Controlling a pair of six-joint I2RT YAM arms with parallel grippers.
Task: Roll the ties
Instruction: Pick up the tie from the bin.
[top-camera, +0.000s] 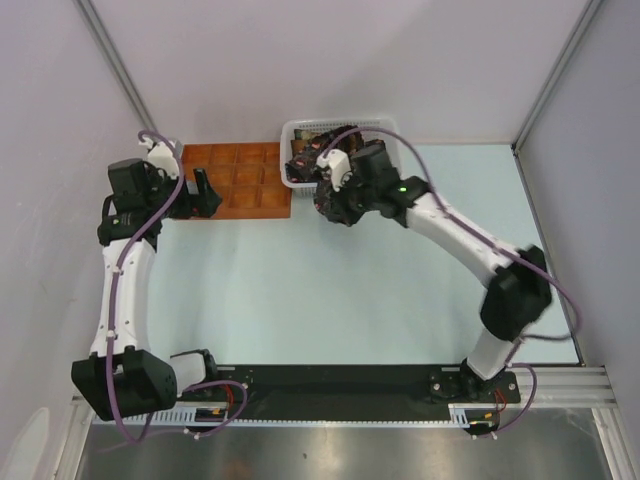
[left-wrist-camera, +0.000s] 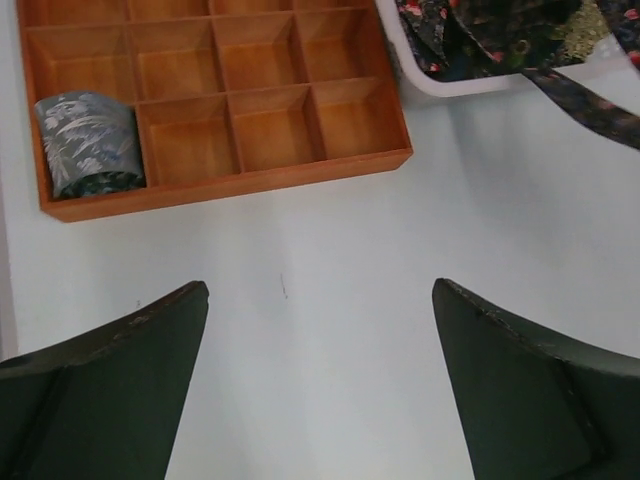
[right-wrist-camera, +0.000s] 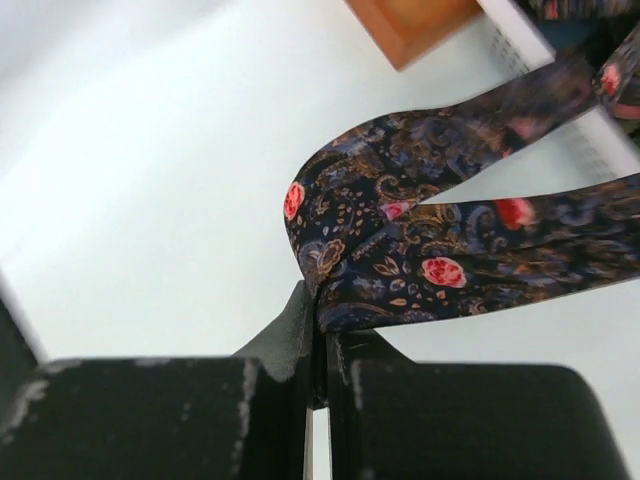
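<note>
My right gripper (right-wrist-camera: 322, 300) is shut on a dark tie with pink-red flowers (right-wrist-camera: 420, 250). It holds a fold of the tie above the table, and both strands trail back toward the white mesh basket (top-camera: 385, 130). In the top view the right gripper (top-camera: 335, 205) sits just in front of the basket. More dark ties (left-wrist-camera: 480, 35) lie in the basket, one strand (left-wrist-camera: 590, 105) hanging out over the table. A rolled grey-green tie (left-wrist-camera: 88, 145) sits in the near-left compartment of the orange tray (left-wrist-camera: 230, 175). My left gripper (left-wrist-camera: 320, 330) is open and empty over bare table.
The orange compartment tray (top-camera: 235, 178) lies at the back left, touching the basket's left side. Grey walls close in the back and both sides. The black arm rail (top-camera: 340, 380) runs along the near edge.
</note>
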